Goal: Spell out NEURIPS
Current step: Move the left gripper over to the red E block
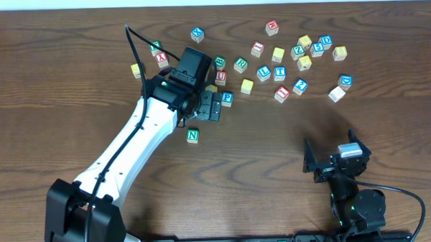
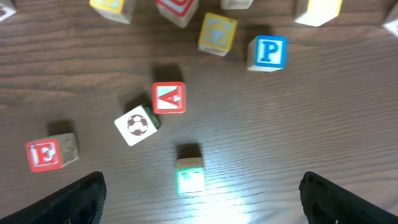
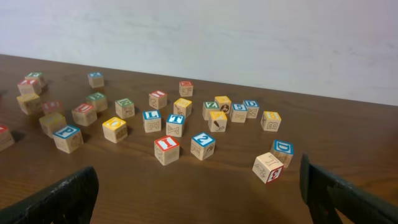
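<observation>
From overhead, a small wooden cube with a green N lies alone near the middle of the dark wood-grain bench, on the near side of the scattered cubes that spread towards the far edge. The left arm hides some of that scatter. In the left wrist view, the cube sits between the black fingers of the left pincer, clear of both. The pincer is spread wide and grasps nothing, and glare washes out the cube's letter. This view also picks out a wooden cube with a blue P, a wooden cube with a red A, a cube printed with a football and a wooden cube with a red E.

The right pincer hangs near the near right corner, likewise spread and empty. Its low view shows the pale wall behind the far edge and the cubes' plain engraved side faces.
</observation>
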